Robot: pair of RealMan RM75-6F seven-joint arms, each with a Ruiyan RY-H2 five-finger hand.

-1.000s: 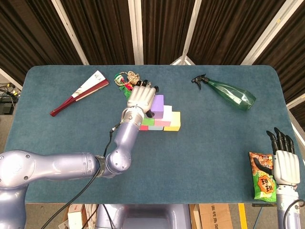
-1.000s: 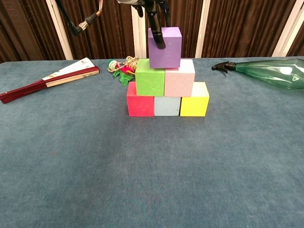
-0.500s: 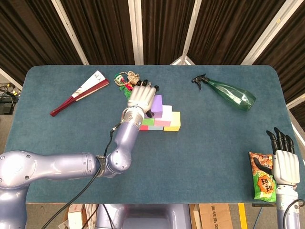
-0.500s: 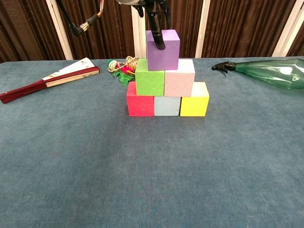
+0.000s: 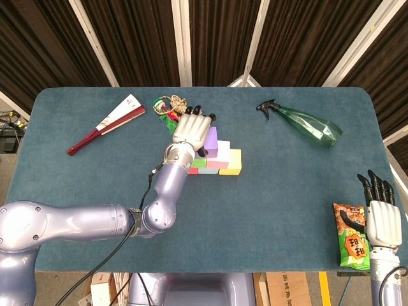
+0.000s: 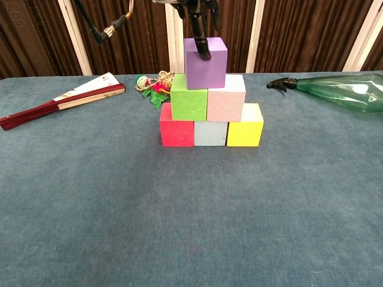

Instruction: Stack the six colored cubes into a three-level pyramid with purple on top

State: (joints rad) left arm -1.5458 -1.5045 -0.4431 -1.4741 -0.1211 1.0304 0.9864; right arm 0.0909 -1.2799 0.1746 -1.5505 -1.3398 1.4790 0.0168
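The purple cube (image 6: 209,66) sits on top of the green cube (image 6: 188,97) and the pink cube (image 6: 226,98). Below them stand the red cube (image 6: 176,133), the pale blue cube (image 6: 210,134) and the yellow cube (image 6: 244,133) in a row. My left hand (image 5: 191,129) reaches over the stack from above and still holds the purple cube (image 5: 213,141), its thumb (image 6: 202,42) lying down the cube's front face. My right hand (image 5: 381,220) rests at the table's near right edge, fingers straight, holding nothing.
A folded fan (image 5: 105,124) lies at the back left. A small knotted trinket (image 5: 167,105) sits just behind the stack. A green spray bottle (image 5: 306,125) lies at the back right. A snack bag (image 5: 350,242) lies beside my right hand.
The purple cube came down a little and now rests on the green and pink cubes. My left hand shifted slightly right. The right hand stayed put.
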